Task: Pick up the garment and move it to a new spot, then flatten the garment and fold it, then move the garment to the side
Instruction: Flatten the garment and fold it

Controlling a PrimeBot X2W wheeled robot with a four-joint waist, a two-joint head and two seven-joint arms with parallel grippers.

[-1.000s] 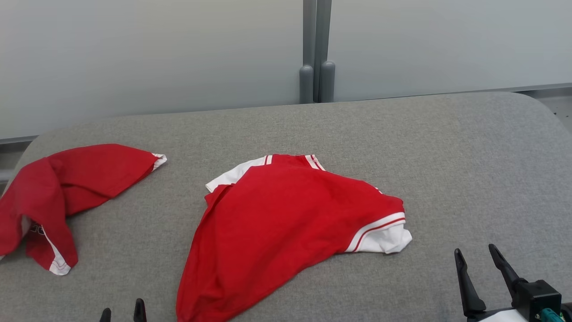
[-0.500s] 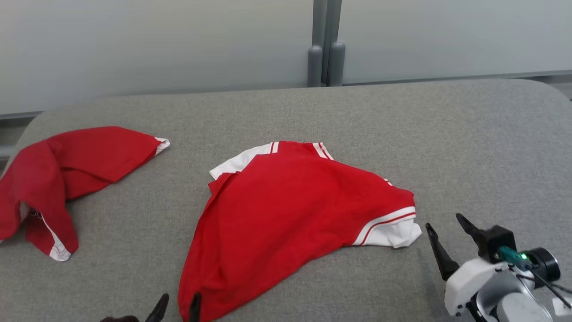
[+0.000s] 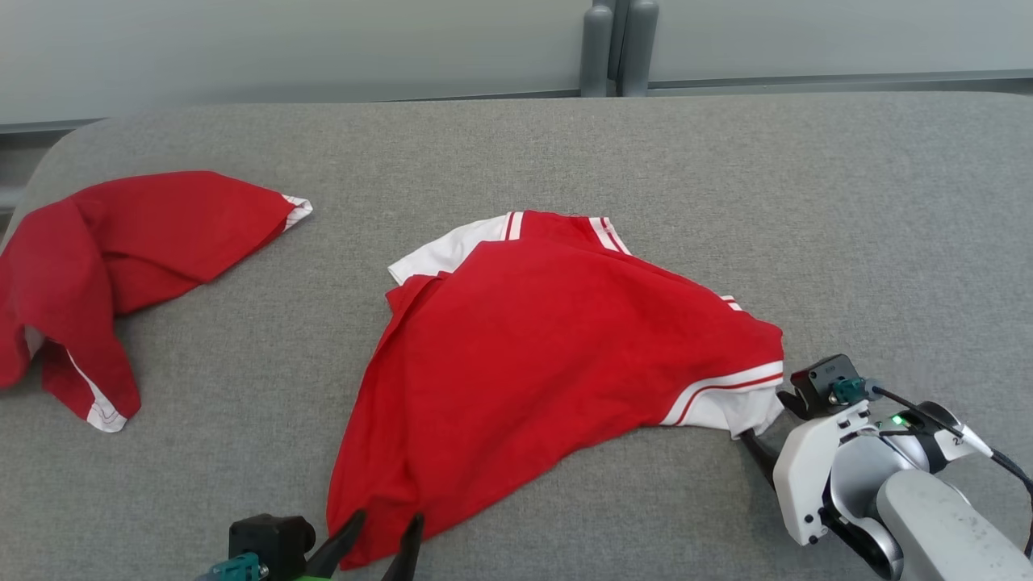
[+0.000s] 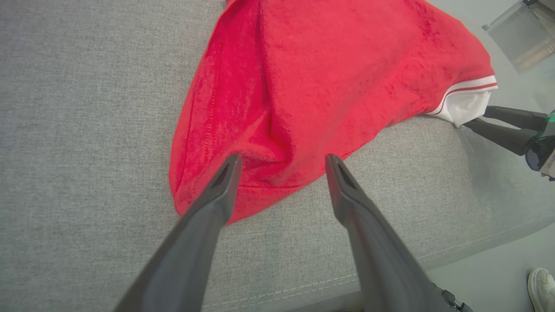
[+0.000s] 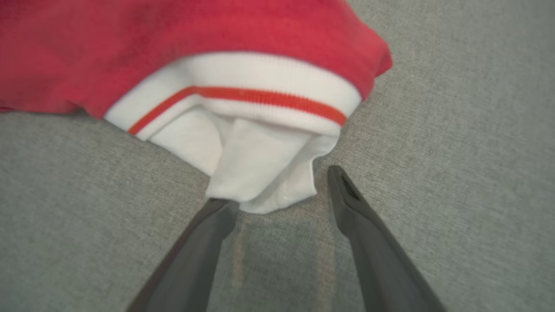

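Note:
The garment (image 3: 549, 355) is a red shirt with white striped trim, lying crumpled in the middle of the grey padded table (image 3: 847, 202). My left gripper (image 3: 386, 528) stands open at the shirt's near hem. In the left wrist view the red hem (image 4: 269, 173) lies between the spread fingers of that gripper (image 4: 282, 158). My right gripper (image 3: 767, 420) is open at the white sleeve end on the shirt's right. The white cuff (image 5: 260, 173) reaches in between the tips of the right gripper (image 5: 279, 187).
A second red garment (image 3: 121, 242) lies bunched at the table's left end. The table's near edge (image 4: 390, 277) runs just below the left gripper, with a person's shoe (image 4: 542, 281) on the floor beyond. Grey posts (image 3: 617, 48) stand behind the table.
The head camera has tilted down. My left gripper has come forward to the shirt's near hem, and my right gripper has moved down and left to the white sleeve. Both stay open.

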